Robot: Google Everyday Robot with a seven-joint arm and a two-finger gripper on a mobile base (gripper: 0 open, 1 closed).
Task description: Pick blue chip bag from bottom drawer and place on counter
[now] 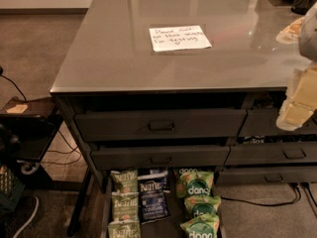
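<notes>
Hovering beside the counter [124, 48], my gripper [299, 103], which is open, is well apart from the blue bag [152, 200], which lies exposed in the pulled-out drawer [171, 228].

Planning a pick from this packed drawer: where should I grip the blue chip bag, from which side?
Pinch the blue chip bag across its middle, coming straight down: it lies flat, face up in the bottom drawer, green bags close on both sides, so side access looks blocked. The end effector is at the right edge, by the counter.

Green Kettle bags [124, 205] and dang bags [200, 206] hem the blue chip bag [153, 199]; pincer [296, 109] hangs far right.
</notes>
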